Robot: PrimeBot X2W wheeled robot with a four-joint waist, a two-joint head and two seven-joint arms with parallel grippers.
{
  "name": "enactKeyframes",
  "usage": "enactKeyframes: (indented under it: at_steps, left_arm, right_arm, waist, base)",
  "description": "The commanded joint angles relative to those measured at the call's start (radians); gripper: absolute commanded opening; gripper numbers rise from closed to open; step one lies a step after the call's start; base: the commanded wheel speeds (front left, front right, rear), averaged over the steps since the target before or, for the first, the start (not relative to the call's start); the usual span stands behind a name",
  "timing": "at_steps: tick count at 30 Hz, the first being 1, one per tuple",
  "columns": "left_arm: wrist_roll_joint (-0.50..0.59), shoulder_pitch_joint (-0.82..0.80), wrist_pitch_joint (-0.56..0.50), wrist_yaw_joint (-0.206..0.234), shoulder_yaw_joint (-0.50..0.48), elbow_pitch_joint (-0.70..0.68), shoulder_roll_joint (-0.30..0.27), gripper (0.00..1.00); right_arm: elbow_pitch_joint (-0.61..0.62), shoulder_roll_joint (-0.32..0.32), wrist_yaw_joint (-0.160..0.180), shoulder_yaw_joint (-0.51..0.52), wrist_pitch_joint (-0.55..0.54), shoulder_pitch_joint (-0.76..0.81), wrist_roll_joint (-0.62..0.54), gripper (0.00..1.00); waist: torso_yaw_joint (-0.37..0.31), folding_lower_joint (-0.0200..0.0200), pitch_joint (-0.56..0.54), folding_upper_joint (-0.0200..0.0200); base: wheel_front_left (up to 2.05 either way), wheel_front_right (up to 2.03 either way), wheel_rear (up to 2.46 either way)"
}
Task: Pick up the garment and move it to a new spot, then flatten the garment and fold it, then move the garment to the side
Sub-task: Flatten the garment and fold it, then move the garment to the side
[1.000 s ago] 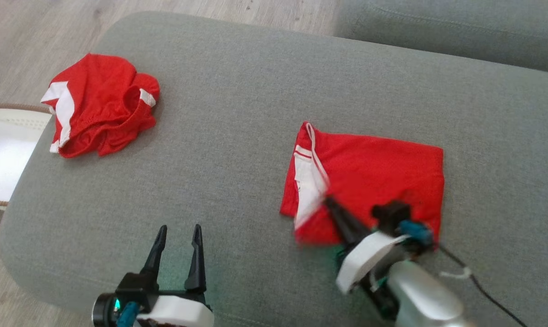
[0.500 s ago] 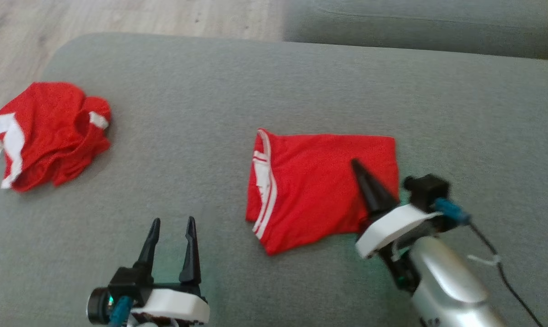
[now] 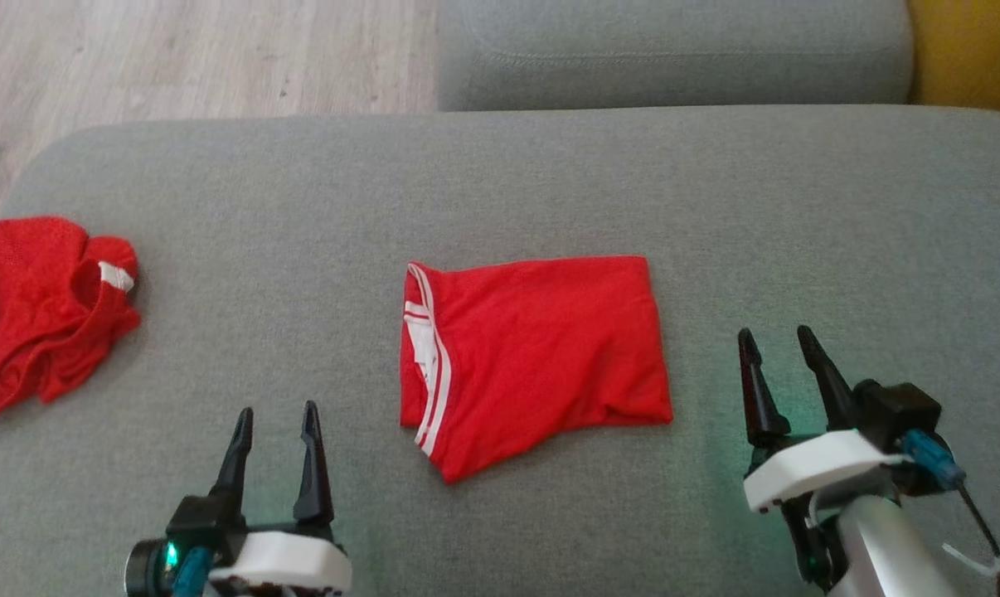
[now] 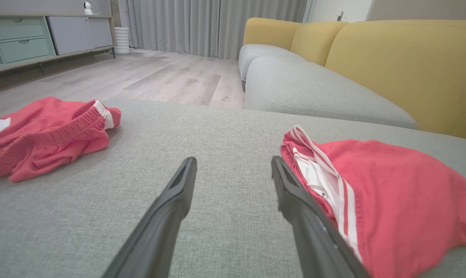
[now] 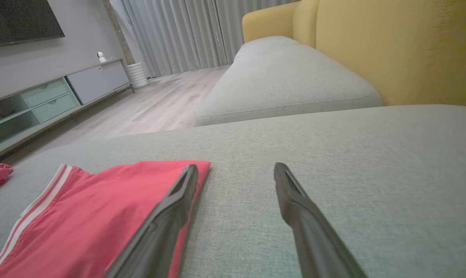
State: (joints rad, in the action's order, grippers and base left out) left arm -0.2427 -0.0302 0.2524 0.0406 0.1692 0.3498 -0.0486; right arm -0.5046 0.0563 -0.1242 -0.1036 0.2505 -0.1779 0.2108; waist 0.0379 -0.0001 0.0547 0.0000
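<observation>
The garment (image 3: 533,352), red shorts with white stripes, lies folded flat in the middle of the grey sofa seat (image 3: 500,191); it also shows as the garment (image 4: 391,197) on the right of the left wrist view and the garment (image 5: 97,216) at lower left of the right wrist view. My right gripper (image 3: 778,344) stands open to the right of it, apart from the cloth, nothing between its fingers. At the lower left my left gripper (image 3: 274,419) is open and empty, left of the shorts.
A second red garment (image 3: 44,311) lies crumpled at the seat's left edge, also the second garment (image 4: 43,135). Another grey cushion (image 3: 674,50) lies beyond, with a yellow backrest (image 5: 395,50) to the right. Wooden floor (image 3: 193,58) at the far left.
My right gripper has let go of the folded shorts, opened and drawn back to their right. The head camera has swung, shifting the whole picture leftward.
</observation>
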Motion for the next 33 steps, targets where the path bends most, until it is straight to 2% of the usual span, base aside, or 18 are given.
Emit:
enactKeyframes:
  at_steps: [1, 11, 19, 26, 33]
  left_arm:
    - [0.015, -0.006, 0.009, -0.002, -0.043, -0.029, -0.002, 1.0]
    - [0.022, 0.045, 0.009, -0.008, -0.045, -0.042, -0.002, 1.0]
    - [0.019, 0.033, 0.009, -0.015, -0.014, -0.052, -0.002, 1.0]
    - [0.011, -0.008, 0.009, -0.02, 0.052, -0.055, -0.002, 1.0]
    - [0.003, -0.022, 0.009, -0.013, 0.079, -0.049, -0.002, 1.0]
  right_arm:
    - [0.036, -0.006, -0.007, -0.015, 0.011, -0.009, 0.002, 1.0]
    - [0.033, -0.006, -0.007, -0.007, 0.011, 0.033, 0.008, 1.0]
    - [-0.019, -0.006, -0.007, -0.047, 0.011, 0.0, 0.042, 1.0]
    - [-0.155, -0.006, -0.007, -0.111, 0.006, -0.137, 0.078, 1.0]
    - [-0.33, -0.006, -0.007, -0.108, -0.053, -0.236, 0.077, 1.0]
  waist:
    - [-0.009, 0.0001, -0.011, 0.0]
    - [-0.014, 0.0001, -0.031, 0.0]
    - [0.011, 0.0001, -0.001, 0.0]
    - [0.087, 0.0001, 0.068, 0.0]
    - [0.15, 0.0001, 0.1, 0.0]
  base:
    - [0.0, 0.0, 0.0]
    - [0.0, 0.0, 0.0]
    - [0.0, 0.0, 0.0]
    - [0.0, 0.0, 0.0]
    - [0.0, 0.0, 0.0]
